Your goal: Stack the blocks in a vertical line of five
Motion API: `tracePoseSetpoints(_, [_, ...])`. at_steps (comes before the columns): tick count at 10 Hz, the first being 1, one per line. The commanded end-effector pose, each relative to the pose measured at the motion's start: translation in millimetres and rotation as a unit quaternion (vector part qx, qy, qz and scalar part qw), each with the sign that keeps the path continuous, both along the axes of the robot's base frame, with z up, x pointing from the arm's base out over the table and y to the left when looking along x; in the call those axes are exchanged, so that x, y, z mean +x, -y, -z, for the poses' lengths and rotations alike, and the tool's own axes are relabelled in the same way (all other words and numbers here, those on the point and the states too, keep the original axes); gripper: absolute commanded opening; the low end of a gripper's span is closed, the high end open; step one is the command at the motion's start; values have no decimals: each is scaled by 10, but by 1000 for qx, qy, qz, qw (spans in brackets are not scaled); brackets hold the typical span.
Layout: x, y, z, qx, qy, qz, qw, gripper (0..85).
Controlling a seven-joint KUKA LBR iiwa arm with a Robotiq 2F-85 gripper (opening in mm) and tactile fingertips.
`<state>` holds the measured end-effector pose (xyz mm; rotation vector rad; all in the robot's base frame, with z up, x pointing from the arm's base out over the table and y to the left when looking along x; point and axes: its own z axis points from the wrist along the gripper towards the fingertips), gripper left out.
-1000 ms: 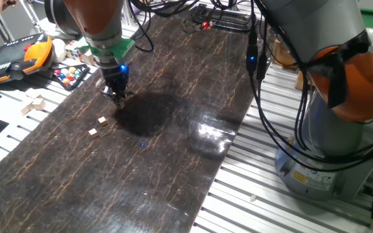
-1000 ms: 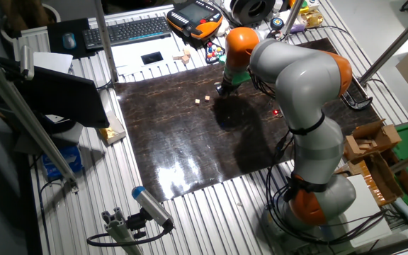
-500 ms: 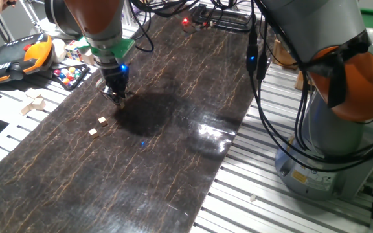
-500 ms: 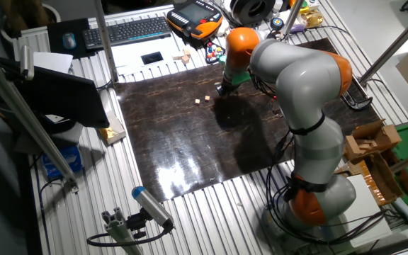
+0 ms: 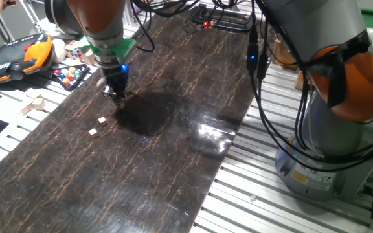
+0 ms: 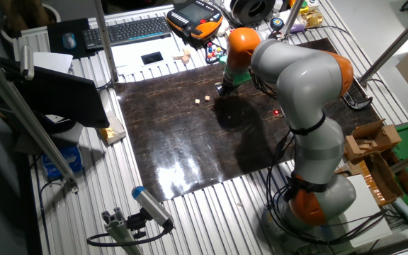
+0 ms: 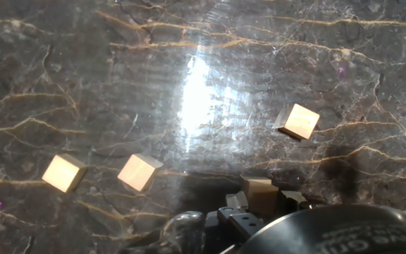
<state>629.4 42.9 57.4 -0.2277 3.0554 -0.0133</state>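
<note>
My gripper (image 5: 116,98) hangs low over the dark marble-patterned board (image 5: 173,142), its fingers close together. In the hand view the gripper (image 7: 251,213) sits at the bottom edge with a tiny tan block (image 7: 259,190) at its fingertips, seemingly held; more tan shows beside it, partly hidden. Three other blocks lie loose there: two to the left (image 7: 64,173) (image 7: 139,171) and one up right (image 7: 298,121). Two blocks (image 5: 102,120) (image 5: 93,132) lie just in front of the gripper, also seen as a pair (image 6: 208,98) (image 6: 197,101) left of the gripper (image 6: 220,92).
An orange teach pendant (image 5: 11,58), a tray of coloured balls (image 5: 70,74) and larger pale wooden blocks (image 5: 34,103) lie off the board's left edge. The arm's base (image 5: 329,142) and cables stand to the right. A keyboard (image 6: 126,30) sits behind the board.
</note>
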Motion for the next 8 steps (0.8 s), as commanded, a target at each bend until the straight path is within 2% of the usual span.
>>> tracePoseSetpoints(1, [1,-1,-1,0,1,-3,1000,327])
tracePoseSetpoints(8, [6,1,-4,-6,6,-15,1000,330])
